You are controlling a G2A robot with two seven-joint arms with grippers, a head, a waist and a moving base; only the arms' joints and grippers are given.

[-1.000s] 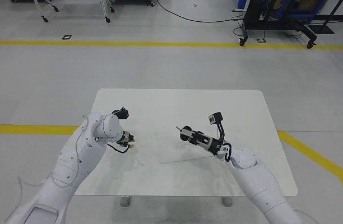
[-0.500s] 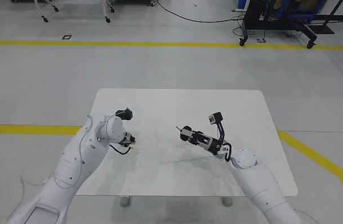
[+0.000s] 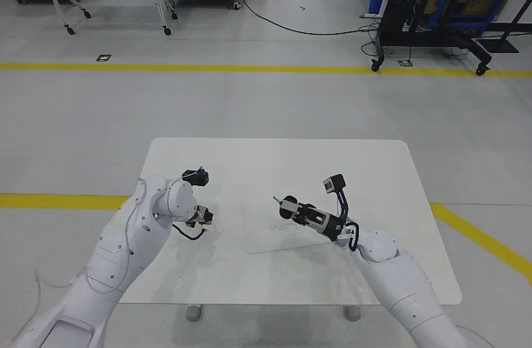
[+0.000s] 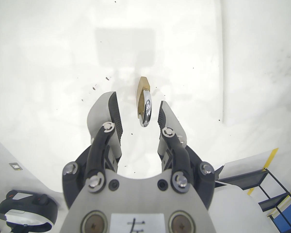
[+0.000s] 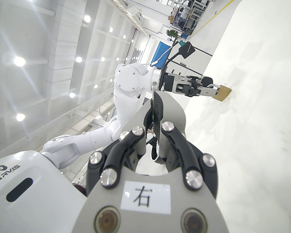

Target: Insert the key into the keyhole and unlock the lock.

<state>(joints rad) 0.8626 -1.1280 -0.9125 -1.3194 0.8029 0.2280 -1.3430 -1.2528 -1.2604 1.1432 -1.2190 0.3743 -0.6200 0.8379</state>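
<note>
A brass padlock (image 4: 141, 90) with a chrome shackle (image 4: 146, 112) stands on edge on the white table (image 3: 335, 165). My left gripper (image 4: 138, 100) is open, with one finger on each side of the shackle and a gap to both. The right wrist view shows this gripper (image 5: 208, 87) low over the table with the padlock (image 5: 222, 93) at its tip. My right gripper (image 3: 282, 204) hangs above the table's middle, pointed toward the padlock. Its fingers (image 5: 157, 107) are pressed together. A small stub at their tip looks like the key (image 3: 276, 199), which is mostly hidden.
The table top between the two grippers is bare white surface with a few dark specks (image 4: 94, 88). A raised white panel edge (image 4: 222, 73) runs alongside the padlock. The table's near edge (image 3: 292, 303) lies in front of both arms.
My left arm has shifted slightly to the right, toward the table's middle. The right arm has not moved.
</note>
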